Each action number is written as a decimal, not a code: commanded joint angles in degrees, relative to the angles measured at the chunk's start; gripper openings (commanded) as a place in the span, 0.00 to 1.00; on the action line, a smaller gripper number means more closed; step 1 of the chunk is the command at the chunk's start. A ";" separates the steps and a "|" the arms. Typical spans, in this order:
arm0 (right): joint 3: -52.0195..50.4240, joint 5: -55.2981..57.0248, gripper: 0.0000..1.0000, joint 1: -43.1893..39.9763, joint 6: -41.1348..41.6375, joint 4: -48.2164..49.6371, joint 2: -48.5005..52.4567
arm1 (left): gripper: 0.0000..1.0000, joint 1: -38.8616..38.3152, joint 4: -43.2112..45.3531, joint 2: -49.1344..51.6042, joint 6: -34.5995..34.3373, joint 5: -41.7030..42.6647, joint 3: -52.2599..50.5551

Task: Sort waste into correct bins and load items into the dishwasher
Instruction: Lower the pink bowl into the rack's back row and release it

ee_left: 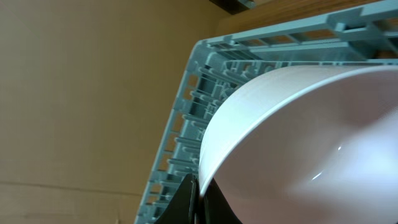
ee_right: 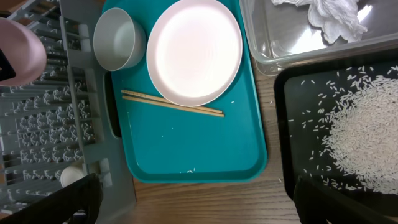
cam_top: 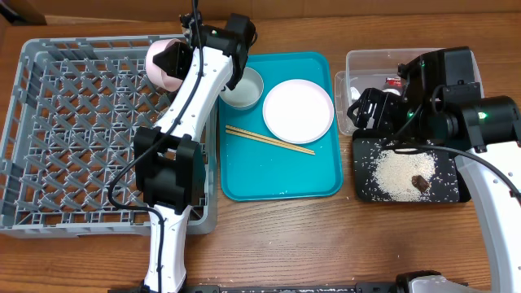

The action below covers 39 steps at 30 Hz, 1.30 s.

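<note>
My left gripper (cam_top: 181,59) is shut on the rim of the pinkish-white bowl (cam_top: 165,65), holding it over the back right corner of the grey dish rack (cam_top: 73,130). The left wrist view shows the fingers (ee_left: 200,199) pinching the bowl's rim (ee_left: 298,130). The pale grey bowl (cam_top: 242,87), white plate (cam_top: 298,111) and chopsticks (cam_top: 269,140) lie on the teal tray (cam_top: 277,175). My right gripper (ee_right: 199,205) is open and empty above the table between the teal tray and the black tray (cam_top: 366,183). A small white cup (ee_right: 71,176) sits in the rack.
The clear tub (cam_top: 366,65) holds the white tissue (ee_right: 329,15) and a bit of red wrapper (cam_top: 394,82). The black tray holds a heap of rice (cam_top: 399,171) and a brown lump (cam_top: 421,182). A few rice grains lie on the teal tray.
</note>
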 commanded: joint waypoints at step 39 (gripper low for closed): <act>0.00 0.61 1.00 -0.13 -0.42 0.33 0.13 | 0.04 -2.14 3.76 7.67 4.07 -15.13 0.24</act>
